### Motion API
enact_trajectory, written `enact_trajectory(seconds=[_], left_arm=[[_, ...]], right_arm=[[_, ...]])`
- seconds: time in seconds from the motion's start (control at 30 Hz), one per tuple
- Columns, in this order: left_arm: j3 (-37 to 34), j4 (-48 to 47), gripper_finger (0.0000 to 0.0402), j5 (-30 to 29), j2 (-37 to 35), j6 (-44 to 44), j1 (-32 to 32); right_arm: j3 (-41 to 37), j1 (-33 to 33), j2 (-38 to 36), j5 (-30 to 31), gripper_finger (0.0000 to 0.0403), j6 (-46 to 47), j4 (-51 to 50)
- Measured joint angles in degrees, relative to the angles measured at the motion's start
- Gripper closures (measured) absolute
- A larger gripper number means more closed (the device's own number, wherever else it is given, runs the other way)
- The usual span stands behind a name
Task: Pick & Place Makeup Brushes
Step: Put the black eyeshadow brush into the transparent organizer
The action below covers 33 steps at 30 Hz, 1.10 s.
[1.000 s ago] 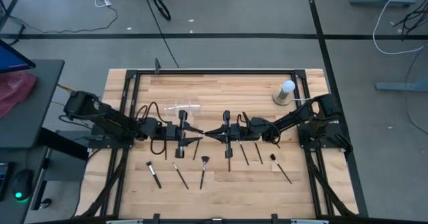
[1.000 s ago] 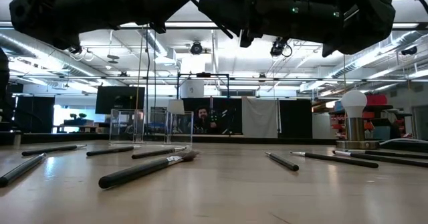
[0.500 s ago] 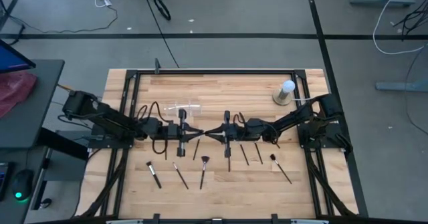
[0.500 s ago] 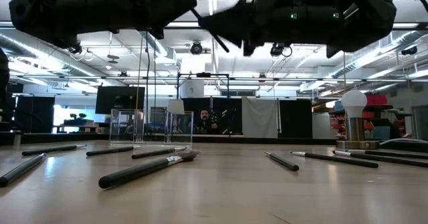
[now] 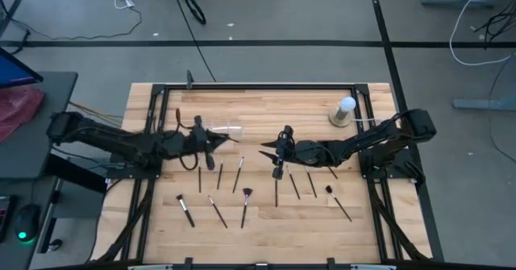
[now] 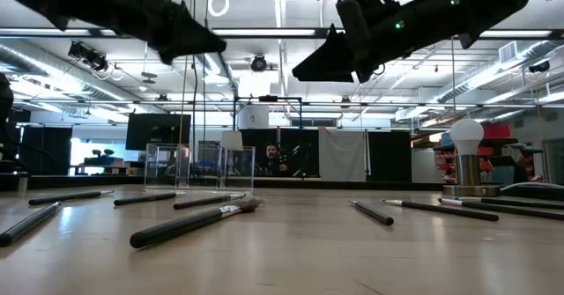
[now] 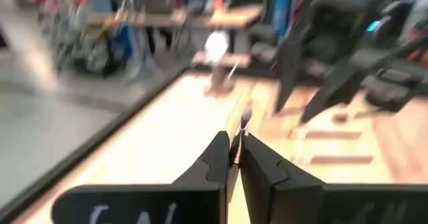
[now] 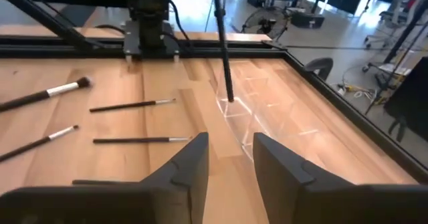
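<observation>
Makeup brushes (image 5: 244, 206) show no readable writing or labels.

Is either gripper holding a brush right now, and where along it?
The left gripper is shut on one makeup brush, pinching it near one end so most of it sticks out. The right gripper is open and holds nothing.

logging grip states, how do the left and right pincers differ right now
The left pincer is shut on a thin makeup brush; the right pincer is open and empty. The left pincer hangs by the clear holder; the right pincer hangs nearer the middle, over the lying brushes. Both are raised off the table.
</observation>
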Motion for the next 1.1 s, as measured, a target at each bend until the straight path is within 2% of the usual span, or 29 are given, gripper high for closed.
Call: enact_trajectory(seconds=[0.17, 0.27, 0.37, 0.47, 0.67, 0.77, 1.1], left_arm=[[6.3, -23.0, 0.0379, -1.9, -4.7, -5.3, 4.4], [8.2, -29.5, 0.0379, -2.1, -5.1, -6.0, 7.6], [8.2, -31.8, 0.0379, -1.1, -4.8, -6.0, 11.1], [8.2, -31.5, 0.0379, 2.9, -3.4, -6.4, 14.7], [8.2, -27.2, 0.0378, 5.0, 0.9, -6.4, 20.5], [8.2, -25.2, 0.0378, 10.0, 4.5, -7.7, 23.3], [8.2, -18.8, 0.0367, 17.6, 14.9, -12.3, 27.2]], right_arm=[[0.0, -0.4, 1.5, -0.1, 0.0286, -0.1, 1.1], [0.0, -0.7, 2.4, -0.2, 0.0291, -0.1, 3.1], [0.0, -0.8, 2.8, -0.2, 0.0294, -0.1, 3.7], [0.0, -0.7, 3.0, -0.2, 0.0296, -0.1, 3.7], [0.0, -0.7, 3.0, -0.2, 0.0296, -0.1, 4.4], [0.0, -0.7, 3.0, -0.8, 0.0298, -0.1, 4.3], [0.0, -0.7, 3.0, -1.3, 0.0298, -0.1, 4.3]])
